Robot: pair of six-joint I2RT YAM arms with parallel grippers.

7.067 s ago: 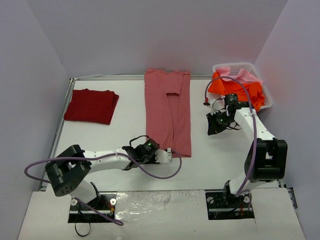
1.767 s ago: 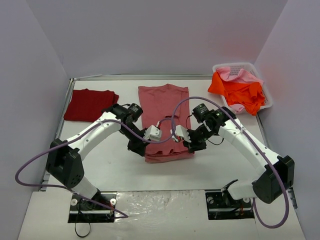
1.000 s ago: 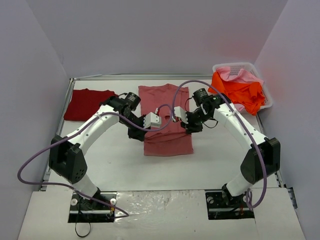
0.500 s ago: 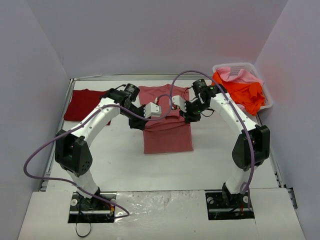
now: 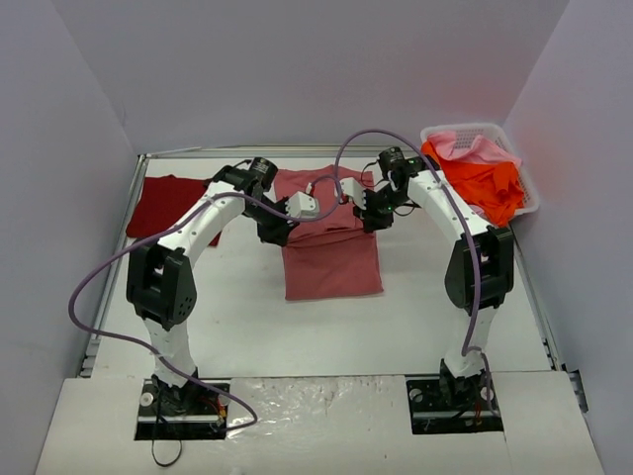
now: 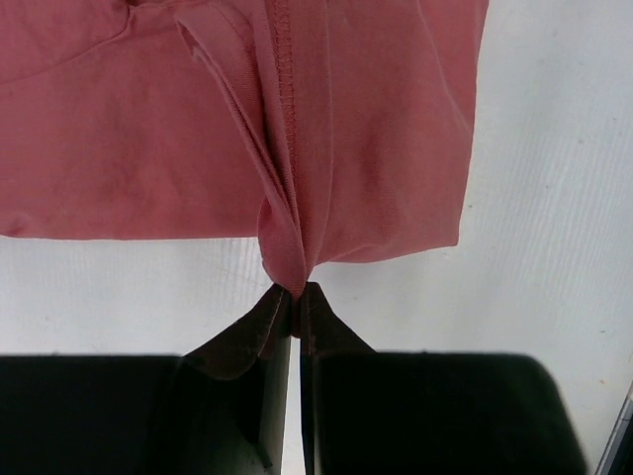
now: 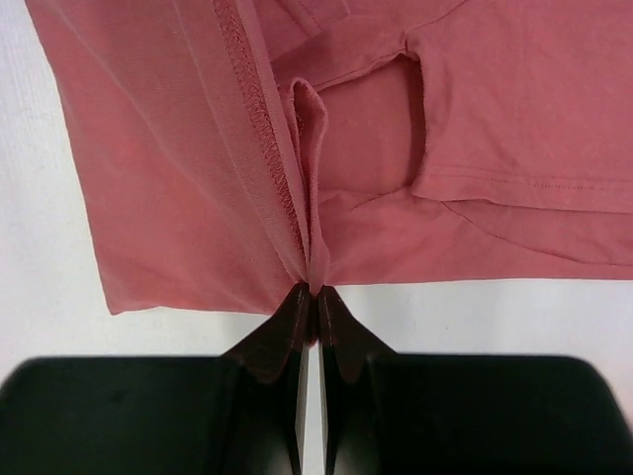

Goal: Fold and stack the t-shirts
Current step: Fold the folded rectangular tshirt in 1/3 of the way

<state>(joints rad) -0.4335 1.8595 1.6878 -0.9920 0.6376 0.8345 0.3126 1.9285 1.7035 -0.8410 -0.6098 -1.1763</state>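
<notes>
Far left of the left pincer: dark crimson folded cloth t-shirt [image 5: 176, 206], lying flat on the white table top [image 5: 435, 297], well apart from the pincer.

Left pincer [image 6: 295, 293]: jaws pressed together on a bunched, stitched edge of the muted rose-red cloth t-shirt [image 5: 331, 265]. A pleat of cloth runs straight out from the tips. The top view shows this pincer [image 5: 280, 228] at the shirt's left edge.

Between the two pincers: the rose-red shirt, doubled over on itself. Part of it lies flat on the table on the base side of both pincers, and part shows beyond them toward the back wall.

Right pincer [image 7: 315, 294]: jaws pressed together, pinching a hemmed fold of the same shirt [image 7: 178, 178]. A sleeve opening lies just beyond and to the right of the tips. From above, this pincer [image 5: 368, 219] sits at the shirt's right edge, level with the left one.

Right of the right pincer, in the far corner: white plastic lattice basket [image 5: 487, 129]. Inside is a heaped bright orange cloth t-shirt [image 5: 477, 180], spilling over the rim on the pincer's side. A light pink cloth t-shirt [image 5: 467, 146] lies crumpled on top at the back.
</notes>
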